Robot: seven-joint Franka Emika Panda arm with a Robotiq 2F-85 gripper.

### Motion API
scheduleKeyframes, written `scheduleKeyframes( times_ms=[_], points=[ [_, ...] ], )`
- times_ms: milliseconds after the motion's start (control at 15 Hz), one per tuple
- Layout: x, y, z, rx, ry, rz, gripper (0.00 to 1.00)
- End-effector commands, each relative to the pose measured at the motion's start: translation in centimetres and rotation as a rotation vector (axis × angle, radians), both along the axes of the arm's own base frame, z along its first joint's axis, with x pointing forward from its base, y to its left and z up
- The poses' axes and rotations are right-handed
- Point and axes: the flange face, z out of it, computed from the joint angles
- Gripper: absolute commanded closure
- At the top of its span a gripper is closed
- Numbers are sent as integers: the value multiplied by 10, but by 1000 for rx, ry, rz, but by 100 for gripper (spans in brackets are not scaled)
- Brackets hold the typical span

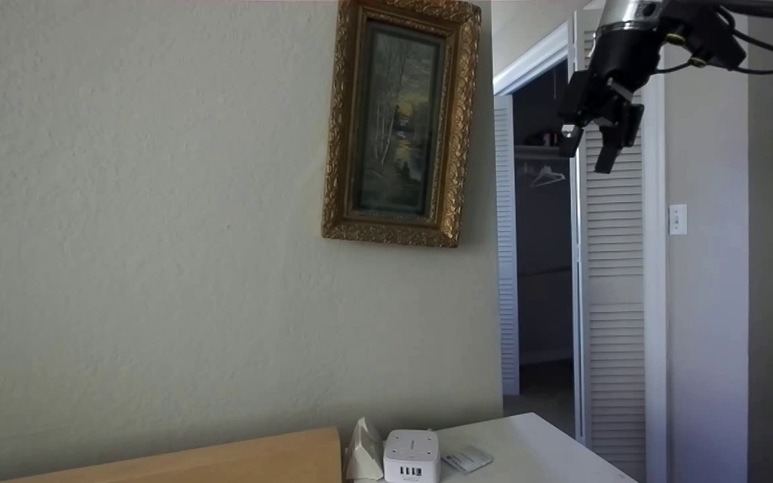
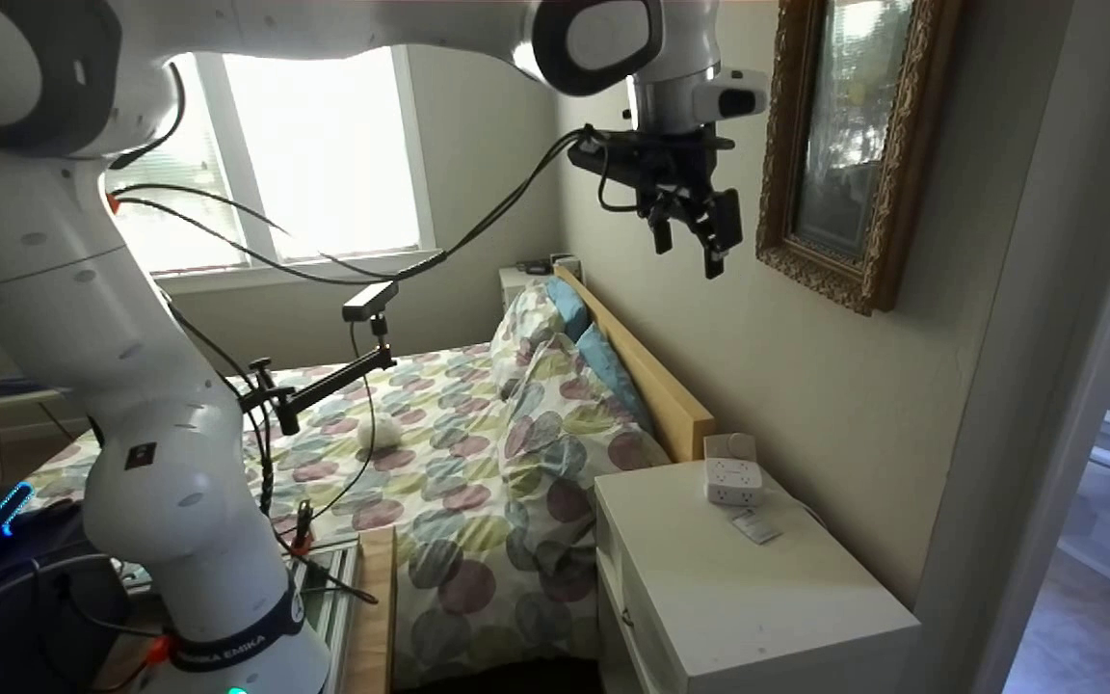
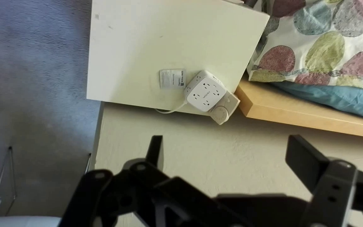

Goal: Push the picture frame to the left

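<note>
The picture frame [image 1: 390, 230] holds a painting [image 1: 396, 121], the closet [image 1: 544, 228] a hanger [image 1: 547, 178]; the claw [image 3: 226, 154] gapes.

Down at the foot of the robot arm [image 2: 102, 318], a black band [image 2: 245, 639] carries white capitals. I can make out EMIKA, with the tail of another word ahead of it bending away round the curve. Higher up the arm, a small dark label [image 2: 141, 455] has pale marks too tiny to read. In the wrist view, UNITED runs sideways along one edge of the little card [image 3: 170, 78] on the white surface [image 3: 169, 34], with a small square emblem next to it; the finer print beside it beats my eyes. The white power cube [image 3: 204, 93] near the card has a word on top, between its outlets, that I can't make out.
</note>
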Motion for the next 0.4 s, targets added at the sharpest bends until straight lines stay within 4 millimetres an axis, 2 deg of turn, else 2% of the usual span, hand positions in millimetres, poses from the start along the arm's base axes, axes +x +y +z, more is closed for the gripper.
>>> scheduleKeyframes(
  times_ms=[0, 333],
  points=[
    [-3, -2, 2, 2, 5, -2, 0],
    [-1, -1, -7, -1, 25, 0, 0]
  ],
)
